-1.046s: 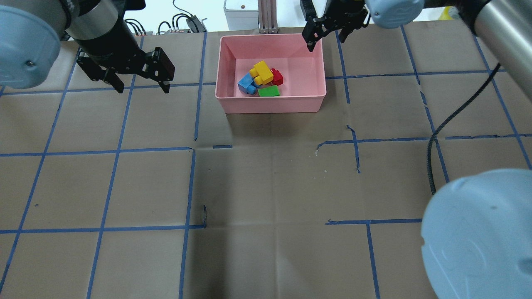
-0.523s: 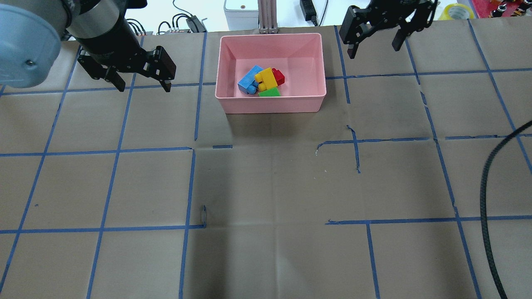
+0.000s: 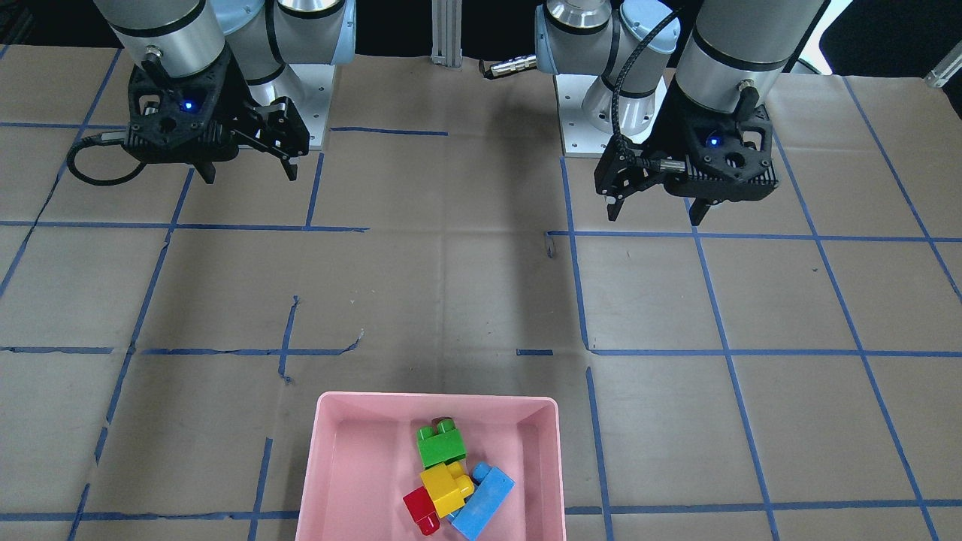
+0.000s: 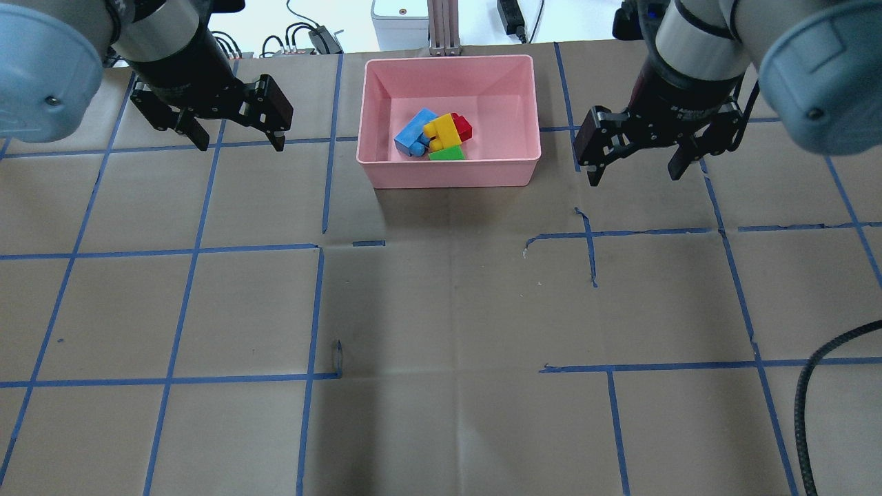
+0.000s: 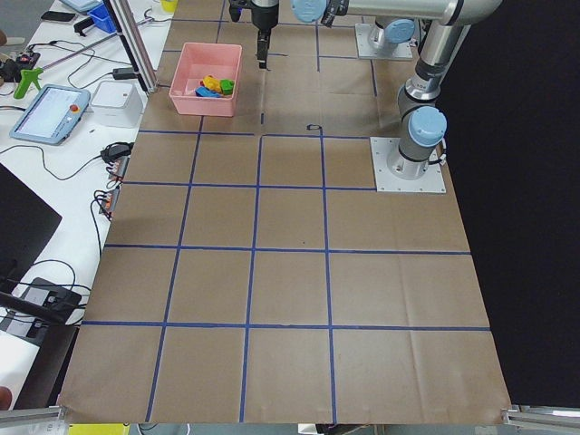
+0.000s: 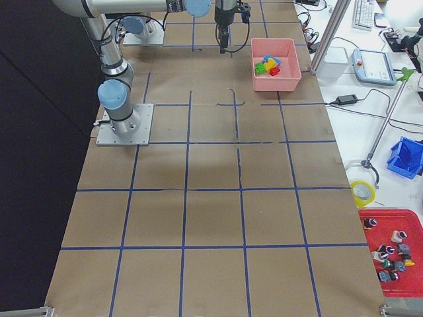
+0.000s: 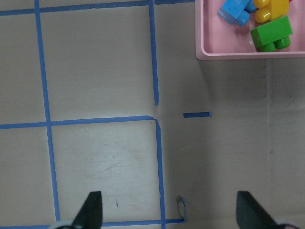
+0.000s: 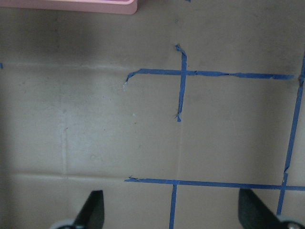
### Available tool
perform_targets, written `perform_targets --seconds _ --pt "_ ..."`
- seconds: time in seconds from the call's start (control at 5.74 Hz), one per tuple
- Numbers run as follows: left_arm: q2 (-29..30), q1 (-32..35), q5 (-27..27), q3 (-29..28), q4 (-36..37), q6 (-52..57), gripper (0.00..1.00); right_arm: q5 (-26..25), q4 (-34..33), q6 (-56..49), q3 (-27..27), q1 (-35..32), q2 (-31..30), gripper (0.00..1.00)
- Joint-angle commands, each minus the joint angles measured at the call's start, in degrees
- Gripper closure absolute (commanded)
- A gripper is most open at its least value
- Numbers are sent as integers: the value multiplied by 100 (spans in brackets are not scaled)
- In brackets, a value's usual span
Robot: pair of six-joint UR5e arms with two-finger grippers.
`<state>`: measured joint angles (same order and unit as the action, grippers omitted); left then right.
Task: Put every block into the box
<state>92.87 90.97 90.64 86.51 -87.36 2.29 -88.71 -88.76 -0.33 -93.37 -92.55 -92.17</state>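
Note:
The pink box (image 4: 448, 176) stands at the table's far middle. All the blocks lie piled inside it: light blue (image 4: 413, 131), yellow (image 4: 441, 129), red (image 4: 463, 127) and green (image 4: 446, 153). In the front-facing view the box (image 3: 331, 466) holds the green (image 3: 441, 447), yellow (image 3: 446, 488), red (image 3: 419, 509) and blue (image 3: 482, 502) blocks. My left gripper (image 4: 239, 141) hangs open and empty, left of the box. My right gripper (image 4: 634, 176) hangs open and empty, right of the box. The left wrist view shows the box corner (image 7: 199, 28) with blocks.
Brown paper with blue tape lines (image 4: 317, 248) covers the table. A black cable (image 4: 813, 413) hangs at the near right. Beyond the far edge lie cables and a white device (image 4: 400, 21).
My right gripper moved from over the box's far right corner out to the right and nearer the robot. The yellow block settled lower onto the pile. The left arm stayed still.

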Motion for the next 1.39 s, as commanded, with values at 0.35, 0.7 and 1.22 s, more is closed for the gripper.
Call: perform_targets --seconds 0.35,0.7,1.22 --pt "-5 0 -3 15 0 0 1 -120 8 6 -260 0 -55 0" --pt "-14 0 -11 24 0 0 1 -346 43 -2 -260 17 -46 0" --pt "-5 0 -12 24 0 -9 1 -366 34 7 -260 17 -46 0"
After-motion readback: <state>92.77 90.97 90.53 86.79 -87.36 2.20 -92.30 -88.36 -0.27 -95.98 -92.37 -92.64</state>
